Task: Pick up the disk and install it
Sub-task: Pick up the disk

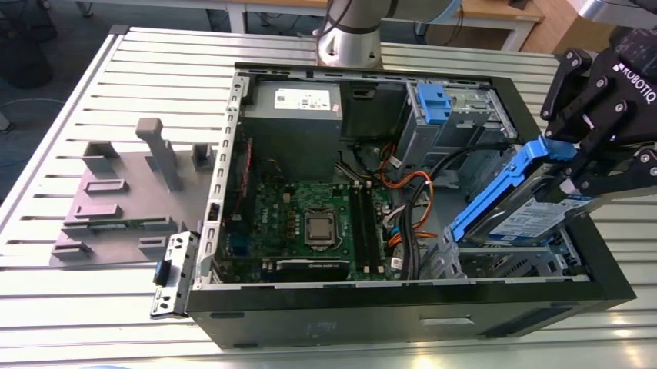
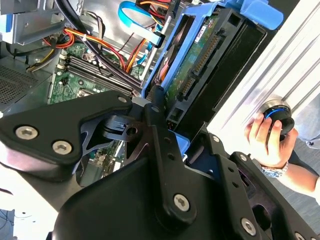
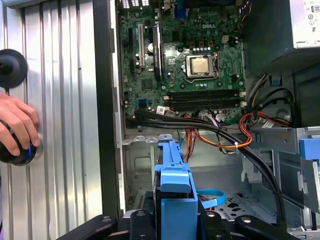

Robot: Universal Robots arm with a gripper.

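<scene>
The disk [image 1: 525,217], silver with a white-and-blue label, sits in its blue carrier frame [image 1: 501,192] and hangs tilted over the metal drive bay [image 1: 508,261] in the open computer case, at the exterior view's right. My gripper [image 1: 577,165] is shut on the carrier's upper end. In the second wrist view the black fingers [image 2: 159,131] clamp the carrier, and the disk's [image 2: 197,65] connector edge points into the case. The first wrist view shows the blue carrier [image 3: 172,192] sticking out from the gripper [image 3: 175,224] above the bay floor.
The case [image 1: 411,311] lies open on a slatted metal table, with motherboard [image 1: 318,223], power supply [image 1: 292,108], loose cables [image 1: 411,184] and another blue carrier [image 1: 431,104] in its cage. A grey fixture [image 1: 123,200] stands at the exterior view's left. A hand [image 3: 17,125] rests on a black knob outside the case.
</scene>
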